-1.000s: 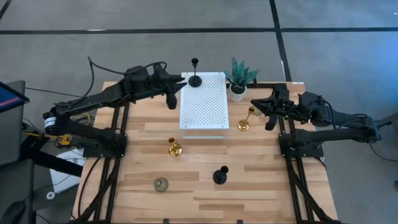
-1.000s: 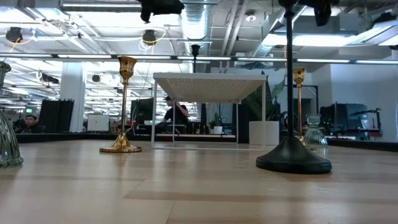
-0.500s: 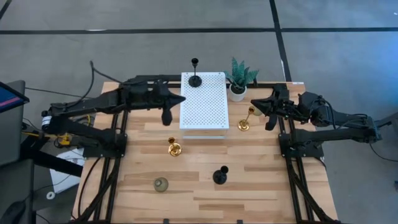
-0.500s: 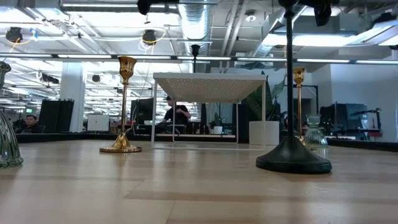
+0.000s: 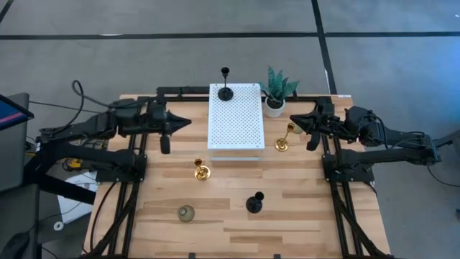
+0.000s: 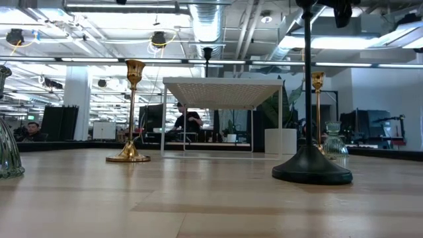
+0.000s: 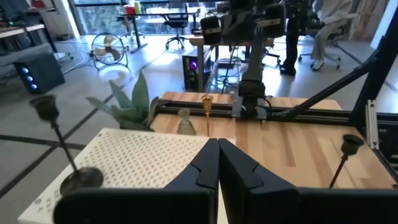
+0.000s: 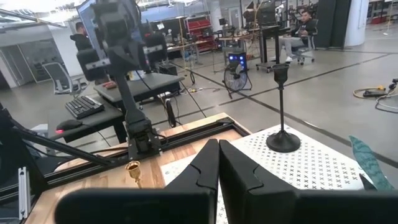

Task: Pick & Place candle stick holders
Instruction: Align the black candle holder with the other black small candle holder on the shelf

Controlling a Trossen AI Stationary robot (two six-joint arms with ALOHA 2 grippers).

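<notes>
glass holder (image 6: 5, 142) cut by low view's edge, black holder's (image 6: 309, 119) top cropped

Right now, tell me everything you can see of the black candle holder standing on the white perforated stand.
The black candle holder is slim and matte dark, metal by the look of it: a round, flat domed base, a thin straight stem and a small cup on top, with no candle in it. It stands upright near the far edge of the white perforated stand, and only its base touches the surface. The potted plant stands beside the stand. No gripper touches it.
</notes>
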